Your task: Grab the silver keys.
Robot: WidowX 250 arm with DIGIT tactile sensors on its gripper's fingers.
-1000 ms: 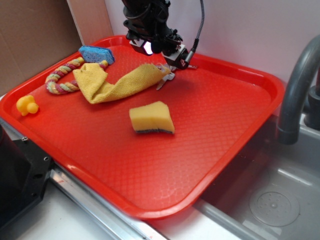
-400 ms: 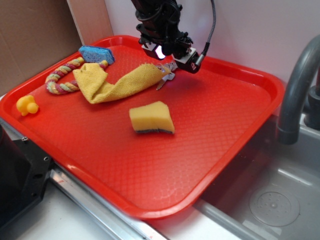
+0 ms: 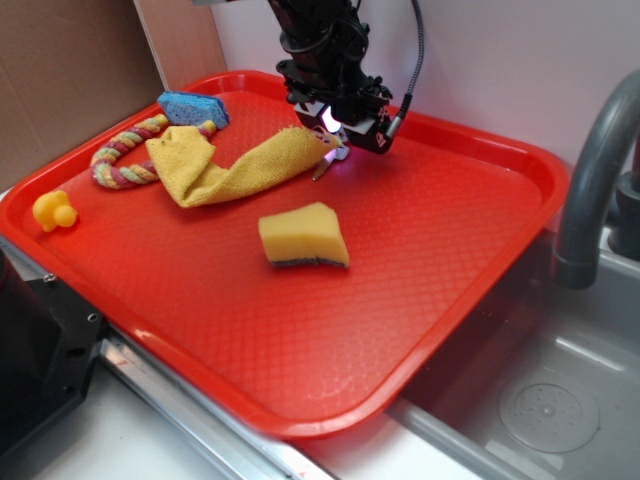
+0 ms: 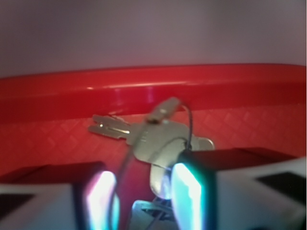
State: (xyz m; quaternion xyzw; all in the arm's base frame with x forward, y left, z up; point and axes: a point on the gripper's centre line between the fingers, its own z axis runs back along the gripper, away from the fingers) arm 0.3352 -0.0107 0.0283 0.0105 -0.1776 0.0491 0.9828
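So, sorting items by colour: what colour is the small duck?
Yellow duck, clearest in the exterior view.

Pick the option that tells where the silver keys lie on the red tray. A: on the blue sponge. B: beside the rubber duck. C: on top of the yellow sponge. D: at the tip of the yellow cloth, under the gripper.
D: the silver keys lie at the tip of the yellow cloth, directly beneath the gripper, far from the other items.

Over the last second the black robot gripper (image 3: 338, 128) has edged a little to the right near the tray's back rim and dropped lower, so it now covers most of the small bunch of shiny silver keys (image 3: 322, 166), its fingers (image 4: 188, 194) straddling them.
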